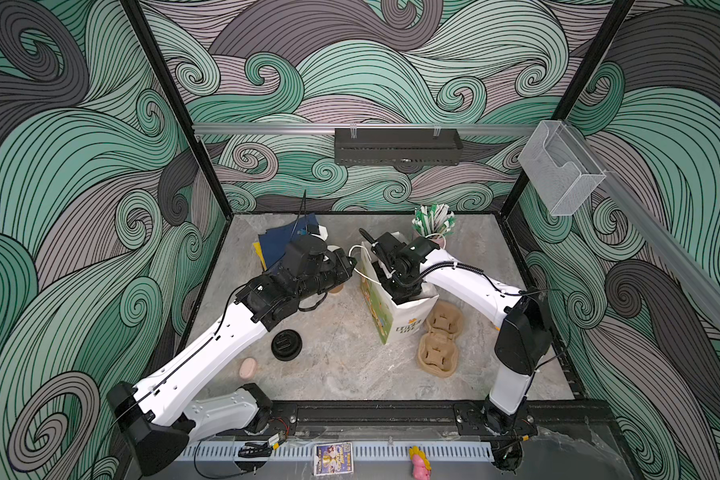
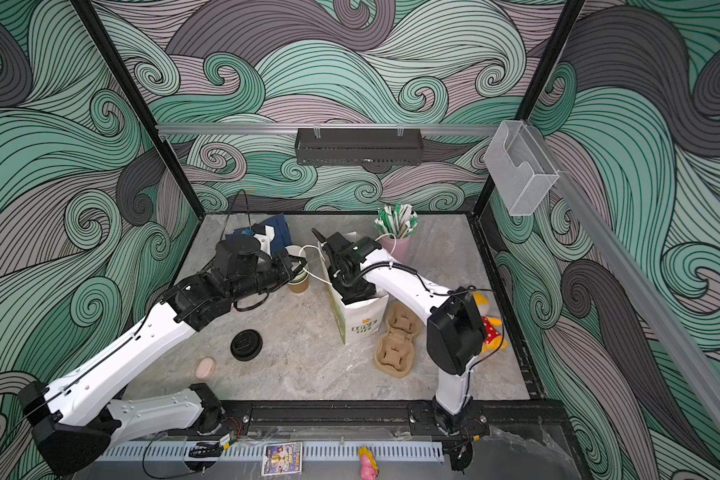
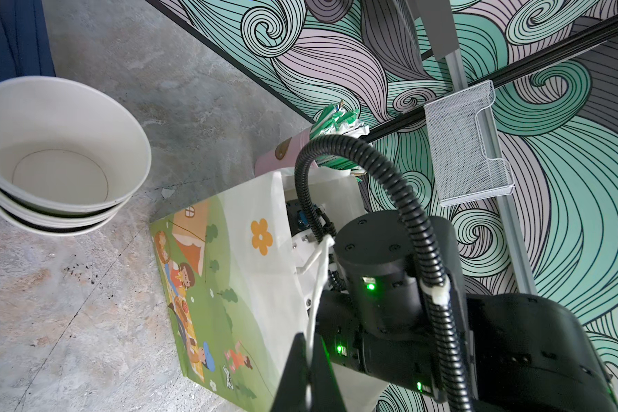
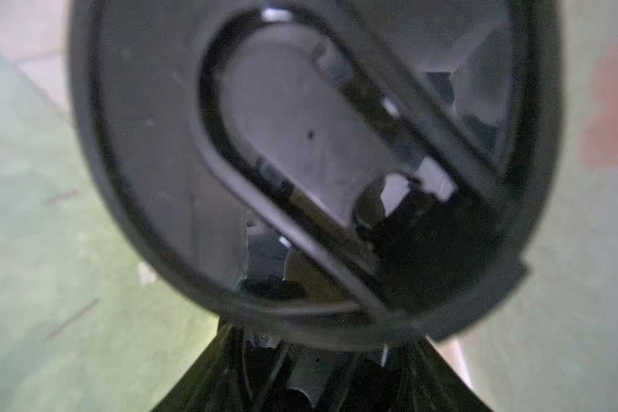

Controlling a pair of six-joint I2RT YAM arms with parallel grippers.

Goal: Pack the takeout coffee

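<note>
The only writing you can read is on the narrow end of the paper bag [image 2: 360,322]: greenish-yellow capitals that seem to say "LOVE LIFE". Its wide side carries a picnic cartoon and an orange flower, which are clear in the left wrist view. The picture card [image 1: 333,457] on the near rail has print too small to read.

Your right gripper [image 1: 396,286] is down inside the bag, which stands upright in the middle of the scene. Its wrist view is filled by a black sip lid [image 4: 300,160], blurred and very close, with pale green bag walls around it. You cannot tell whether the jaws grip anything or stand clear. Your left gripper [image 2: 301,266] is pinched tight on the bag's white cord handle [image 3: 327,246], just left of the bag's mouth.

Just left of the bag, under that gripper, a nested stack of paper cups [image 2: 298,284] stands open with white insides showing. A loose black lid [image 1: 286,344] lies nearer you, well left of the bag. The pink cup [image 2: 398,247] on the far side holds green-white straws [image 2: 395,220]. The brown pulp carrier [image 1: 439,338] lies just right of the bag.
</note>
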